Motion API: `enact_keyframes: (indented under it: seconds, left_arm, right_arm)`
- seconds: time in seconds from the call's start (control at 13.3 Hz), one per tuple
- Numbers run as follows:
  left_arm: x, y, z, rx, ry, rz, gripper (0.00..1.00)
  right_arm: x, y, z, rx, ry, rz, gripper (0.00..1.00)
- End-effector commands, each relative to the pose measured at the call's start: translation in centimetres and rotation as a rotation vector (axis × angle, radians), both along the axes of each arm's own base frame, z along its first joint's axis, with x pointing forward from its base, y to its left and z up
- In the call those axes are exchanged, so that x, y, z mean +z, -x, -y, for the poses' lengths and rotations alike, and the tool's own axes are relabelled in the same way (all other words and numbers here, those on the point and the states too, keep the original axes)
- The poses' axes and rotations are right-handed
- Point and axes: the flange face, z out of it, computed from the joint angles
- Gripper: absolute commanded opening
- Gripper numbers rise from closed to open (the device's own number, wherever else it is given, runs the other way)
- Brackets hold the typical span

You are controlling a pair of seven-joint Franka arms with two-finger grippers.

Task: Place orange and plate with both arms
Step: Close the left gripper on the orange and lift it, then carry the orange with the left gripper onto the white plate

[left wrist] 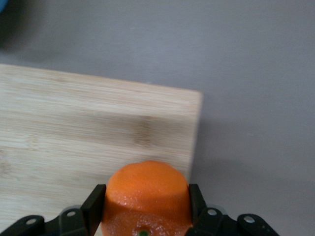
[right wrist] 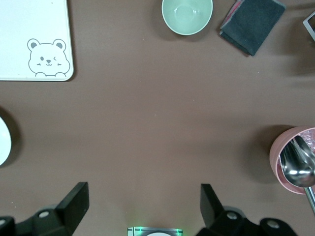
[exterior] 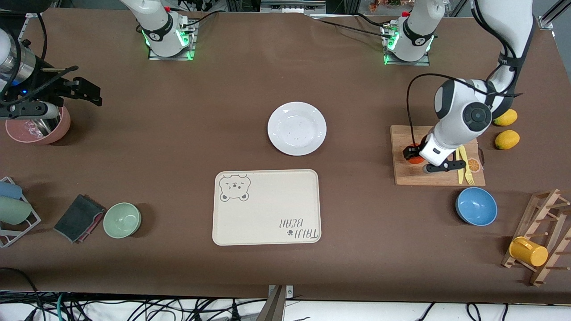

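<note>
1. Where the wooden cutting board (exterior: 435, 156) lies toward the left arm's end of the table, I see the orange (exterior: 415, 158) held just above it near the edge that faces the table's middle.
2. My left gripper (exterior: 414, 154) is down at the orange; in the left wrist view its two black fingers (left wrist: 93, 209) press against the fruit (left wrist: 146, 199) on both sides, so it is pinching the orange, with bare board (left wrist: 74, 132) around it.
3. On the same board I can make out a yellow knife and fork (exterior: 465, 166) beside a small orange-slice piece (exterior: 473, 165), partly under the left arm.
4. I find the plate (exterior: 297, 128) bare and flat at mid-table, well apart from the orange and untouched by either arm.
5. Nearer the front camera than the plate lies the cream bear-print tray (exterior: 266, 207).
6. My right gripper (right wrist: 142, 199) hangs over bare tabletop by the right arm's end, fingers spread wide with nothing between them; that arm waits.
7. Below it sits a pink cup (exterior: 42, 127) holding a metal spoon (right wrist: 295, 164).
8. Toward the right arm's end, near the front camera, I note a pale green bowl (exterior: 122, 220) just beside a folded dark cloth (exterior: 79, 218).
9. At the left arm's end I see a blue bowl (exterior: 476, 206), two yellow lemons (exterior: 506, 129), and a yellow mug (exterior: 528, 251) on a wooden rack (exterior: 542, 232).
</note>
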Motion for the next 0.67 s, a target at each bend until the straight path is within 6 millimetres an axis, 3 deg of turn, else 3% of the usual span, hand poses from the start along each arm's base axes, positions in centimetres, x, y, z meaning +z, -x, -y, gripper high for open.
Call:
enact_keyframes:
  seconds: [0.0,0.45,0.6]
  left_arm:
    - [2.1,1.4,5.5,-0.003,0.074,-0.001,0.0]
    - [3.3,5.6,20.4,0.017,0.13,-0.028,0.0]
    - [3.3,6.7,23.9,0.064,0.169,-0.057,0.0]
  right_arm:
    - [0.5,0.5,0.1,-0.004,-0.007,-0.002,1.0]
    - [0.5,0.5,0.1,-0.004,-0.007,-0.002,1.0]
    - [0.6,0.5,0.1,-0.004,-0.007,-0.001,1.0]
